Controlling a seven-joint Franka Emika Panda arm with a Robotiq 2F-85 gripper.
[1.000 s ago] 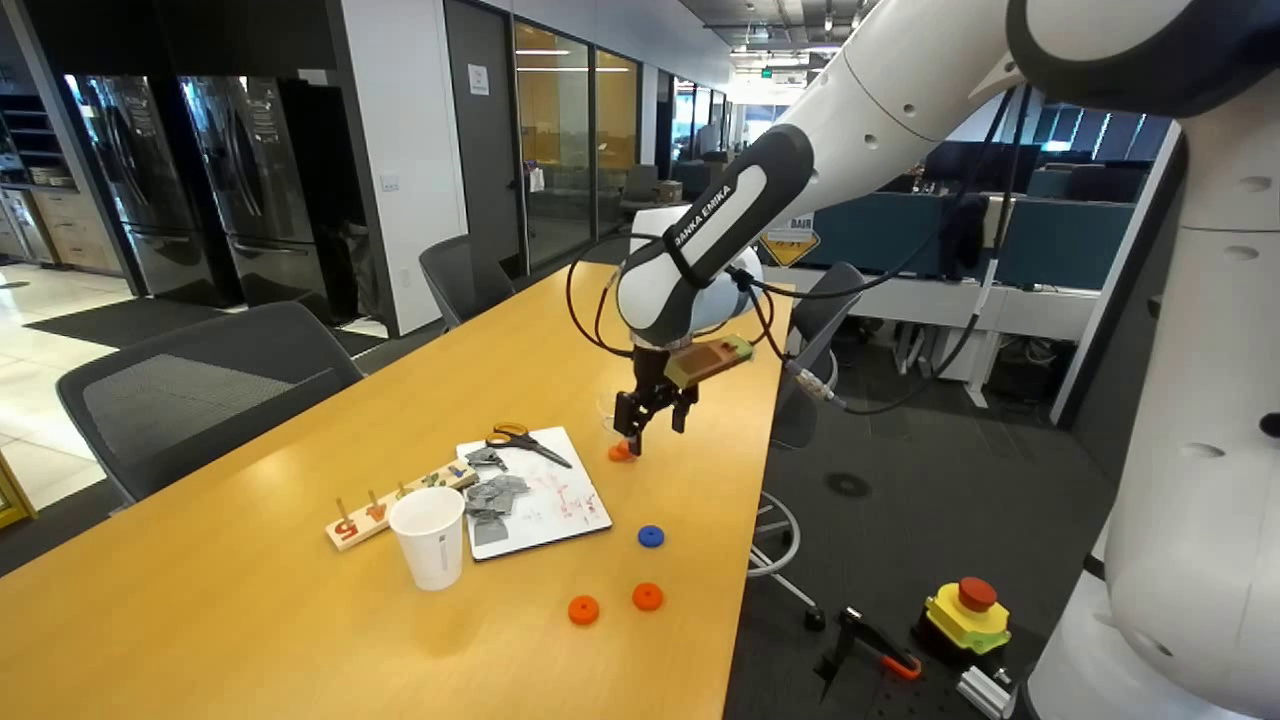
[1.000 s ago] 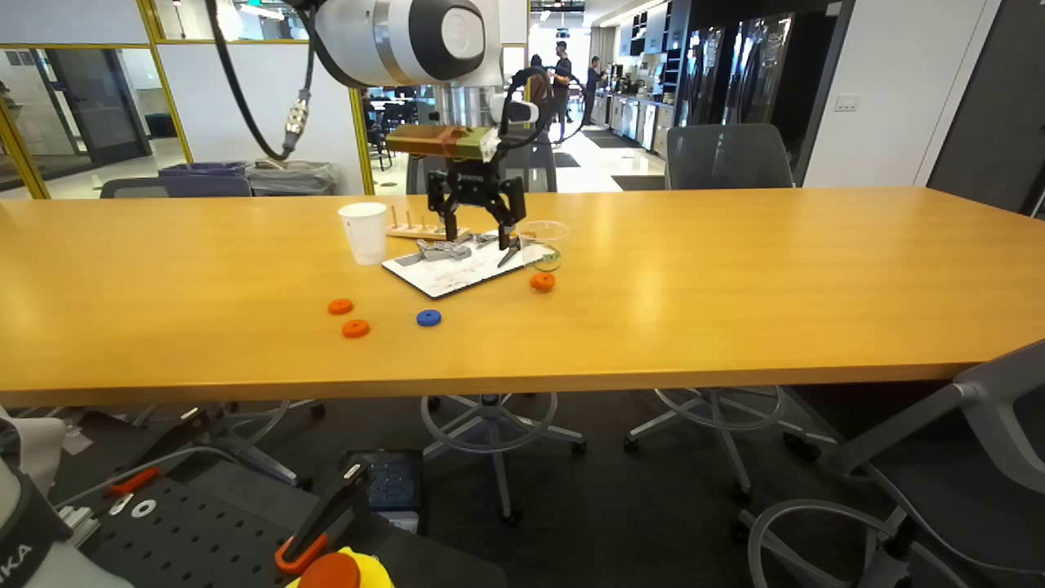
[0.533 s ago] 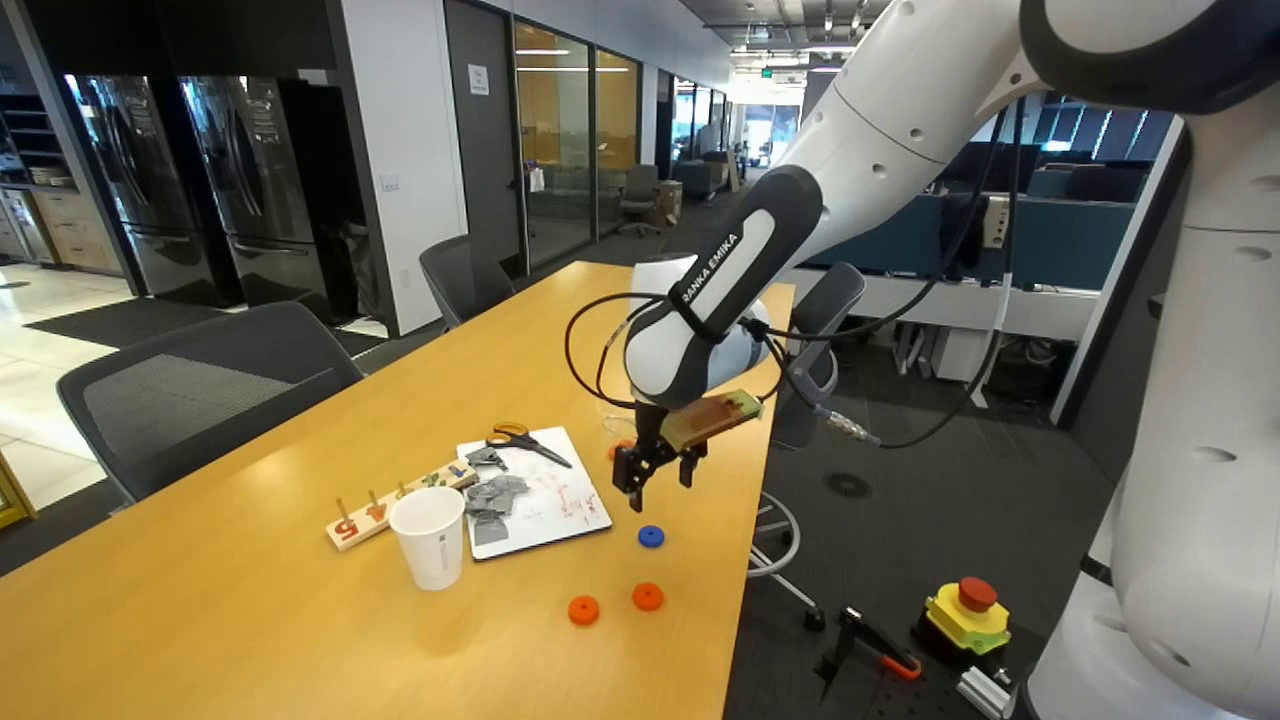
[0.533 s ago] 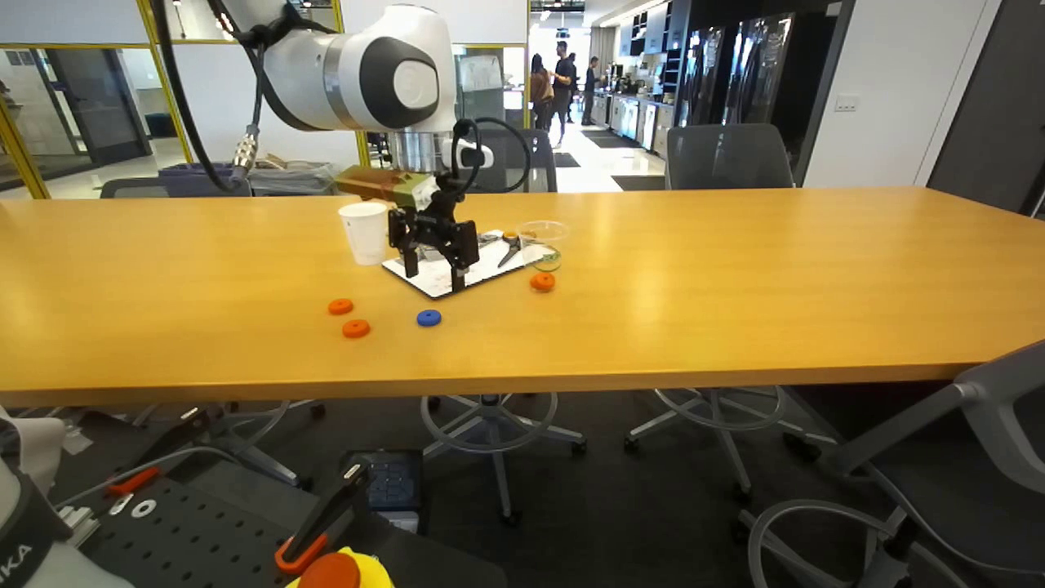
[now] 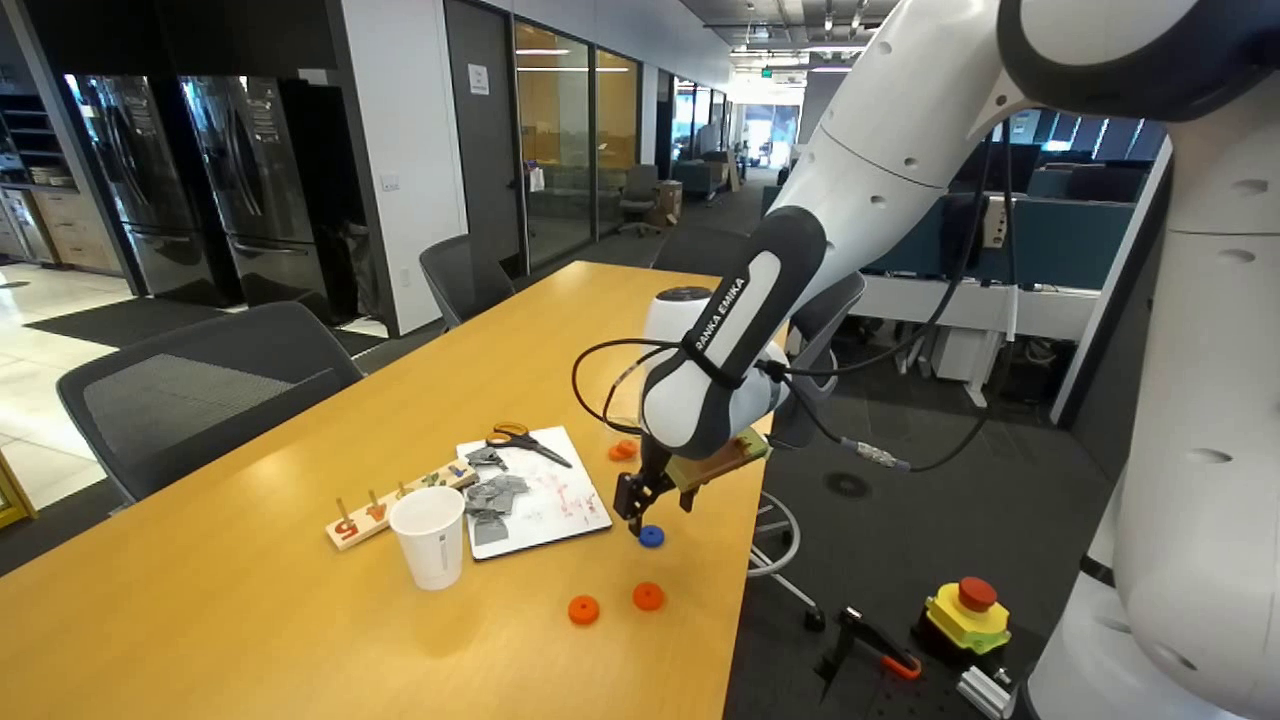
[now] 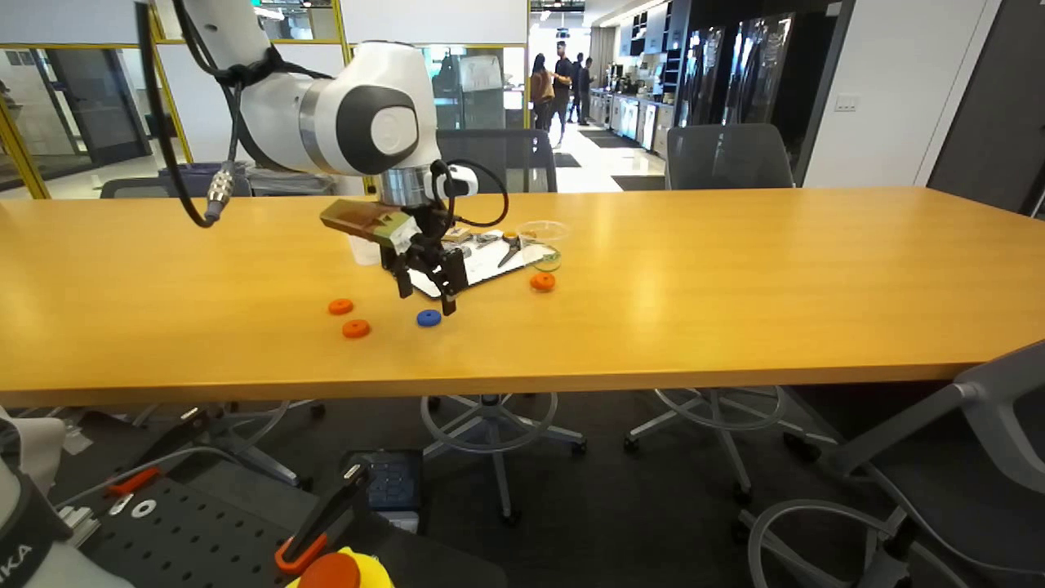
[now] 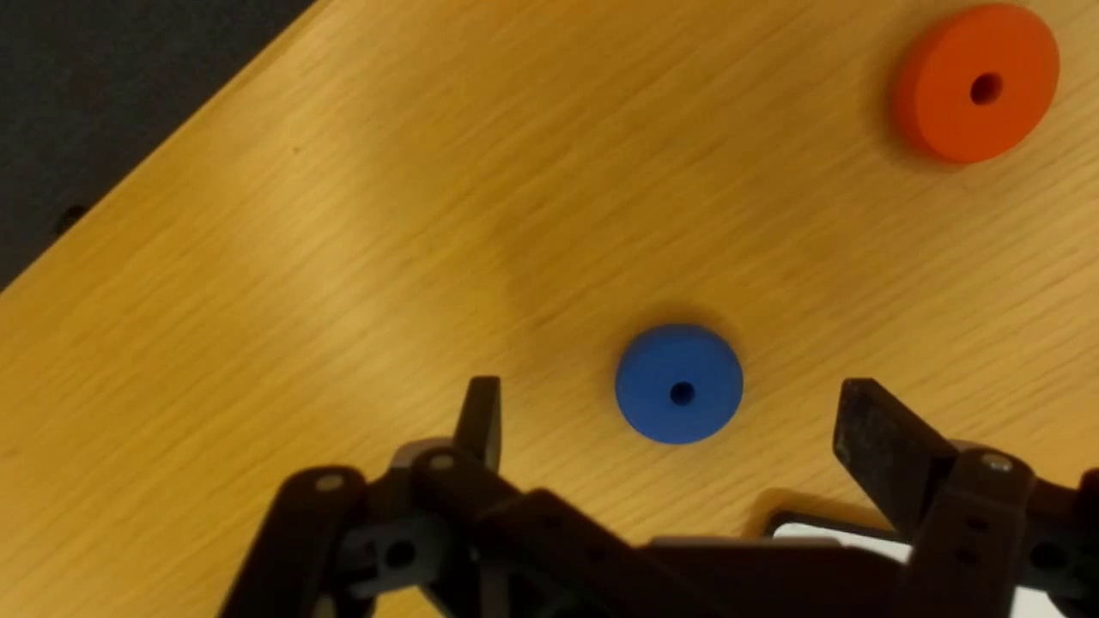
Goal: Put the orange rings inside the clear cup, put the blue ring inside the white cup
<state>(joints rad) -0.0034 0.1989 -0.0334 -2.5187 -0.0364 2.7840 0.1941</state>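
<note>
Grey scraps (image 5: 495, 497) and orange-handled scissors (image 5: 528, 444) clutter the white board (image 5: 552, 500) near the blue ring (image 7: 659, 376), jaws spread apart above.

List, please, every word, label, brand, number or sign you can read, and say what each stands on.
"RANKA EMIKA": the arm's lower link.
"KA", cut by the picture's edge: the robot's base.
"5", apparently: the wooden peg board.
Too small or blurred to read: the board's other marks, red marks on the whiteboard, print on the white cup, the door notice, the green sign.
</note>
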